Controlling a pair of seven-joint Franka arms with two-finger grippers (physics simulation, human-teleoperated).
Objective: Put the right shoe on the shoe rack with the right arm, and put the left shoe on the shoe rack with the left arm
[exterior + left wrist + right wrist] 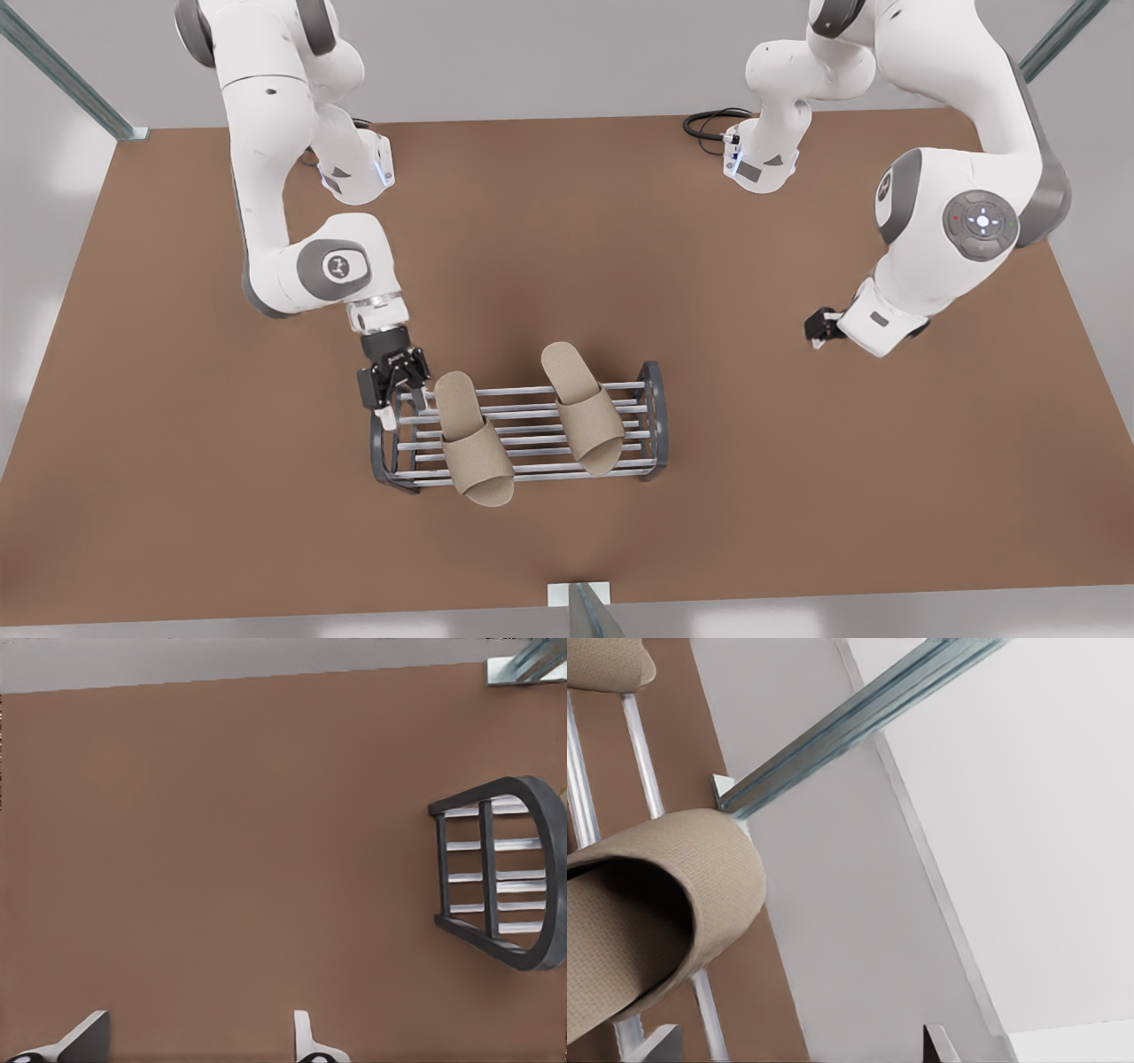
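Observation:
Both beige slippers lie across the silver bars of the shoe rack [656, 416]. The right shoe [474, 443] is toward the front view's left and its toe end overhangs the near edge. The left shoe [580, 408] sits beside it. My right gripper [403, 403] hovers open at the rack's end on the front view's left, just beside the right shoe's heel. The right wrist view shows that slipper [647, 912] close up over the bars [642, 762], nothing between the fingertips [656, 1043]. My left gripper [817, 332] waits open, well off to the front view's right, facing the rack's end frame [488, 868].
The brown table [177, 399] stretches wide around the rack. A black cable [709, 124] lies by the arm base at the back. A metal post [580, 607] stands at the table's near edge, and slanted frame struts [62, 71] rise at the back corners.

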